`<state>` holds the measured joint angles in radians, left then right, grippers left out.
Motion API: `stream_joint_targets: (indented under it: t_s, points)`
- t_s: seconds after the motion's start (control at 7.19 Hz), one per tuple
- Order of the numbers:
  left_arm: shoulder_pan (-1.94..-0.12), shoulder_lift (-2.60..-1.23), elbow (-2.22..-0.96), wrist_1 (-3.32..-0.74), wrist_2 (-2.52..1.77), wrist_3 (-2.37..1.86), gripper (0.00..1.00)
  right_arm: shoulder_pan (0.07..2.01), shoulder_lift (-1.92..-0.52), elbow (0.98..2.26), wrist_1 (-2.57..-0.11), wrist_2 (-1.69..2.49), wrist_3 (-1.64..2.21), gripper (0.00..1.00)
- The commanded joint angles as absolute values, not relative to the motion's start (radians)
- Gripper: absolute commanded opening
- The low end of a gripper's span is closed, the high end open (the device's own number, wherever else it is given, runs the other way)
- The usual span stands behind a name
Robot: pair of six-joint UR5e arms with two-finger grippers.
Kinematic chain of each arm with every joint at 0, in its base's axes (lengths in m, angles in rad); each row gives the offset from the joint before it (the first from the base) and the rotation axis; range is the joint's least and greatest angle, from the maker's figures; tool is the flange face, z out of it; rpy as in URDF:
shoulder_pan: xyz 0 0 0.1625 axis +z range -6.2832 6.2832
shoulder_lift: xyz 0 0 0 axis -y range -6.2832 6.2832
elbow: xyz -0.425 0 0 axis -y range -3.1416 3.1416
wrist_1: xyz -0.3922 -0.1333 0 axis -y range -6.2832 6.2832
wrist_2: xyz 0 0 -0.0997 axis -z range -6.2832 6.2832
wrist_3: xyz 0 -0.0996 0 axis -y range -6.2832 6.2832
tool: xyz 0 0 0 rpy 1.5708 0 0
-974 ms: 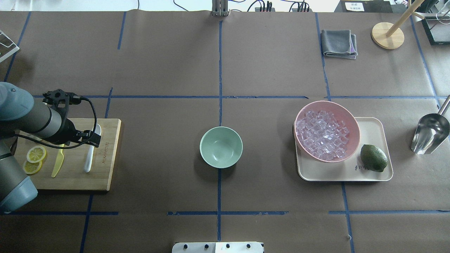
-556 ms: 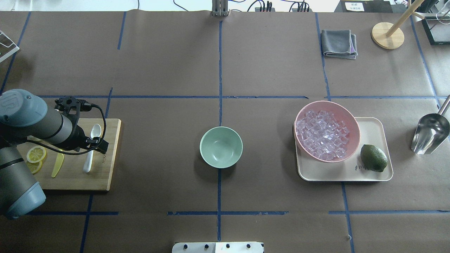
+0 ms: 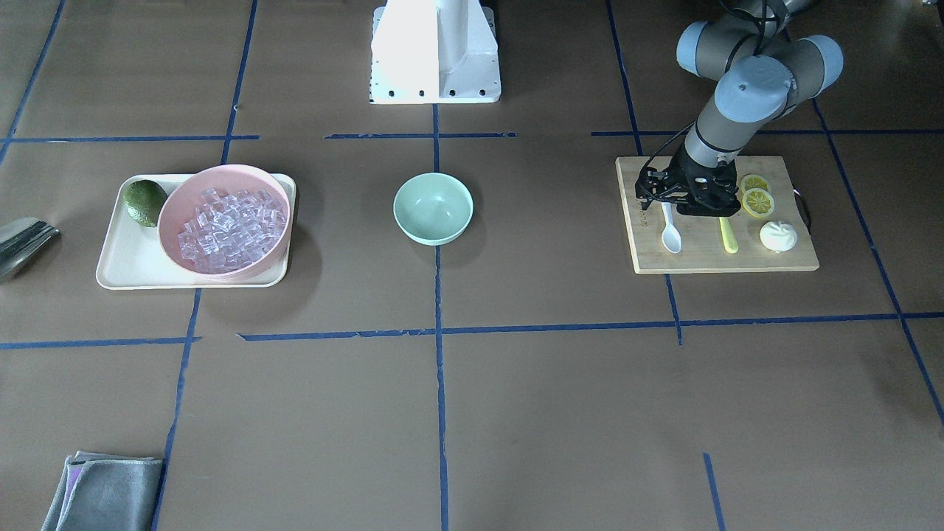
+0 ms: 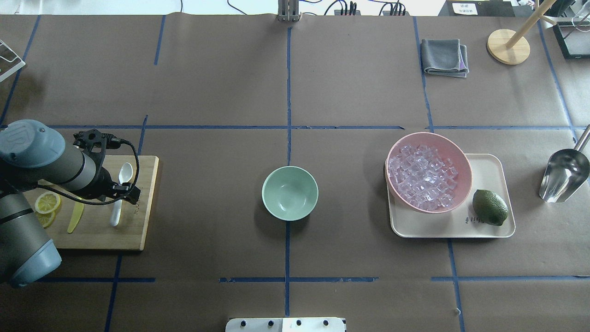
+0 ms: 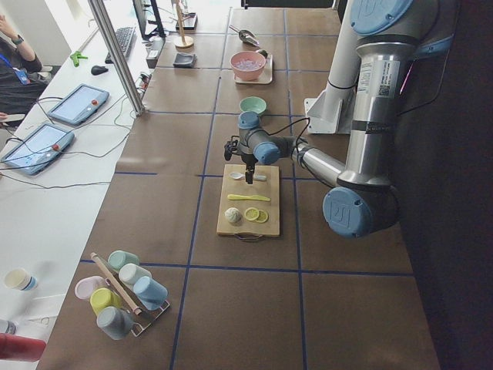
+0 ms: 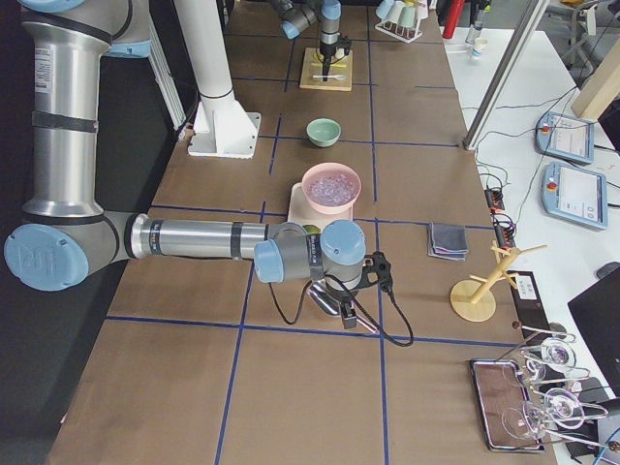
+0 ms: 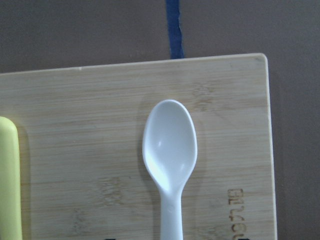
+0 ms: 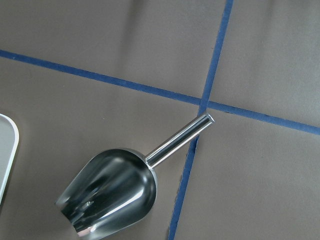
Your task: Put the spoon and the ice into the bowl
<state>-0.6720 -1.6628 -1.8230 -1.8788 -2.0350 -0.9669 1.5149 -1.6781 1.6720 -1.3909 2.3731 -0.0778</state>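
The white spoon (image 4: 125, 173) lies on a wooden cutting board (image 4: 138, 230) at the table's left, scoop pointing away from the robot. It fills the left wrist view (image 7: 170, 145). My left gripper (image 4: 119, 193) hovers low over its handle, open, a finger to each side; it also shows in the front view (image 3: 675, 205). The mint-green bowl (image 4: 290, 192) stands empty at the table's middle. The ice (image 4: 423, 176) is heaped in a pink bowl (image 4: 464, 161) on the right. My right gripper (image 6: 341, 308) hangs above a metal scoop (image 8: 115, 190); I cannot tell if it is open.
On the board lie a yellow-green knife (image 4: 75, 216), lemon slices (image 4: 47, 202) and a white round lump (image 3: 778, 236). The pink bowl and a lime (image 4: 489, 207) share a cream tray (image 4: 488, 230). A grey cloth (image 4: 444, 56) and wooden stand (image 4: 508, 46) sit far right.
My left arm has come down a little over the spoon's handle. The spoon, bowl and ice have not moved.
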Motion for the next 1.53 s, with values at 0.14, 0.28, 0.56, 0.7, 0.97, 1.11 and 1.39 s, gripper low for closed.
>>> stream_joint_targets:
  t_s: [0.14,0.28,0.56,0.7,0.97,1.11,1.39]
  points:
    - [-0.672,-1.660,-1.822,-1.878,-2.034,-0.972,0.15,1.516,-1.678,1.674,-1.390,2.373,-0.078,1.00]
    - [-0.673,-1.658,-1.827,-1.878,-2.034,-0.974,0.07,1.516,-1.678,1.675,-1.390,2.373,-0.078,1.00]
    - [-0.680,-1.660,-1.848,-1.878,-2.034,-0.977,0.02,1.516,-1.678,1.675,-1.390,2.373,-0.077,1.00]
    - [-0.684,-1.663,-1.871,-1.878,-2.028,-0.977,0.02,1.516,-1.678,1.677,-1.390,2.373,-0.078,1.00]
    - [-0.680,-1.734,-1.901,-1.878,-1.955,-0.962,0.02,1.516,-1.678,1.680,-1.390,2.376,-0.077,1.00]
    - [-0.672,-1.817,-1.898,-1.876,-1.959,-0.956,0.04,1.516,-1.678,1.680,-1.390,2.378,-0.078,1.00]
    - [-0.591,-1.969,-1.875,-1.871,-1.960,-0.940,0.04,1.516,-1.680,1.680,-1.390,2.388,-0.078,1.00]
